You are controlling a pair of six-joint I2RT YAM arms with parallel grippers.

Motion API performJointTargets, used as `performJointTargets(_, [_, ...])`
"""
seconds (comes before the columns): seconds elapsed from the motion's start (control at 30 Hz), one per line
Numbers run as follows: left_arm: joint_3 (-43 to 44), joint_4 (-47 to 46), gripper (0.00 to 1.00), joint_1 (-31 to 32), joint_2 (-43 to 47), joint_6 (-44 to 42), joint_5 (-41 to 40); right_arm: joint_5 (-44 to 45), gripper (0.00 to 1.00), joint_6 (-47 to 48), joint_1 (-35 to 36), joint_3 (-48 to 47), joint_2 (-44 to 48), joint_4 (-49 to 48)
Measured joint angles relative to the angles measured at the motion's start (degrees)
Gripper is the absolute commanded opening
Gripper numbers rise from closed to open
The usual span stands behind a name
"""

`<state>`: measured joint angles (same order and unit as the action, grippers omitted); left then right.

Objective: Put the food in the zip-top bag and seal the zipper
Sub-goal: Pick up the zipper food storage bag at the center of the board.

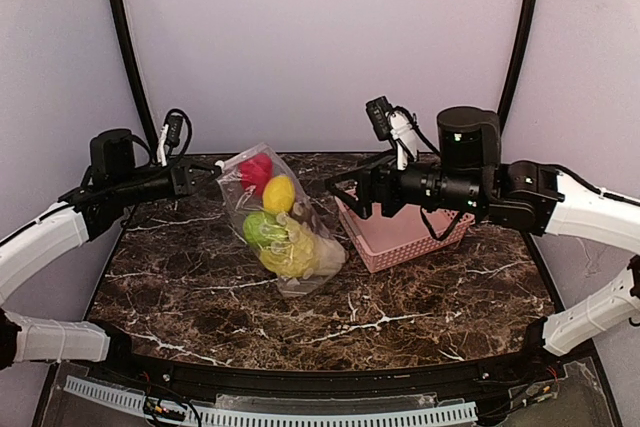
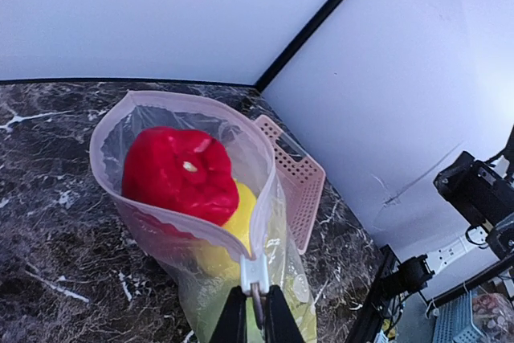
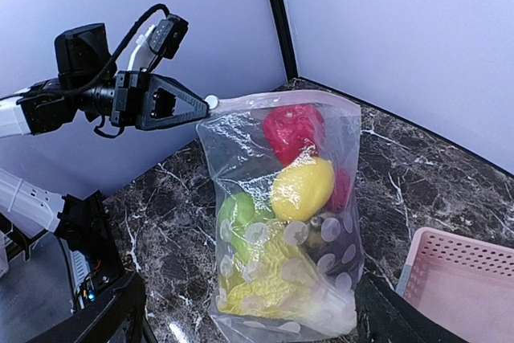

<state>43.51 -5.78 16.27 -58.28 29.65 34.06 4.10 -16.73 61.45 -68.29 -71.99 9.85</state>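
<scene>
The zip-top bag point(image 1: 283, 232) hangs over the table, lifted by one top corner. The food is inside it: a red bell pepper point(image 3: 293, 130) on top, a yellow piece point(image 3: 301, 188), a green piece point(image 3: 237, 210) and the leafy cabbage point(image 3: 273, 279) at the bottom. My left gripper point(image 2: 255, 299) is shut on the white slider tab point(image 2: 254, 273) at the end of the zipper point(image 3: 281, 100). The bag mouth point(image 2: 104, 146) gapes open above the pepper point(image 2: 181, 173). My right gripper point(image 1: 345, 195) hangs open over the basket's near end, facing the bag and apart from it.
The pink lattice basket point(image 1: 410, 232) sits right of the bag, under my right arm, and holds no food that I can see. Back and side walls close in the marble table point(image 1: 400, 307). A black corner post point(image 3: 277, 14) stands behind the bag.
</scene>
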Motion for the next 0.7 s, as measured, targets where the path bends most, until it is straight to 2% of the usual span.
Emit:
performJointTargets(0.13, [10.6,7.6,0.01,1.8,-5.0,-6.9,7.2,-0.2,0.97,2.9,0.0,-0.1,1.2,0.2])
performJointTargets(0.37, [28.4,22.1,0.01,10.0,-10.7,-19.6,15.4,-5.9,0.99,12.0,-0.4,-2.6,1.7,2.7])
performJointTargets(0.5, [31.2,27.1,0.01,12.1,-11.7,-23.6,18.9,-8.3,0.99,15.2,-2.0,-5.7,1.5,4.1])
performJointTargets(0.7, [31.4,30.3,0.01,12.5,-11.9,-26.6,21.4,-8.9,0.99,13.8,-6.8,-7.3,1.4,4.0])
